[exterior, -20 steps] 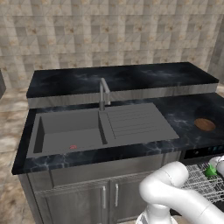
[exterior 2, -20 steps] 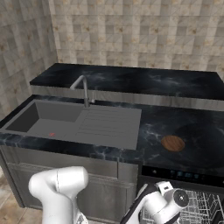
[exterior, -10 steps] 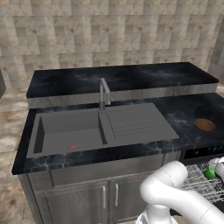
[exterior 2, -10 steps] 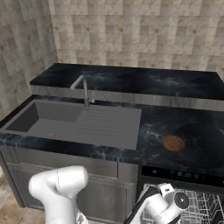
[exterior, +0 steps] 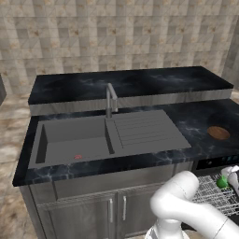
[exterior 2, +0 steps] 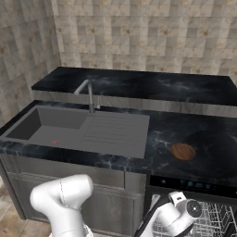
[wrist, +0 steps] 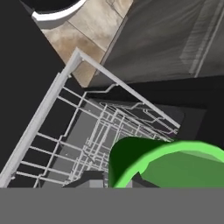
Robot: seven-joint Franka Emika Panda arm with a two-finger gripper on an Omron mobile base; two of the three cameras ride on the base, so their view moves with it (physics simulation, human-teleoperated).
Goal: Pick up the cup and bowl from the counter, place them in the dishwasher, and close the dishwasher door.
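My gripper is shut on the cup, a small bright green one, low at the right over the white wire rack of the dishwasher. In the hand view the cup looms large just above the rack. The brown bowl lies on the black counter above the dishwasher's control strip; from the right it appears as the bowl behind my white wrist. The dishwasher door is partly in view, folded down open beneath the rack.
A grey sink with drainboard and tap takes up the counter's left half. Grey cabinet doors with steel handles stand under it. A raised black ledge runs along the tiled wall.
My hand with the green cup has shifted only slightly over the rack. The bowl and everything on the counter stay where they were.
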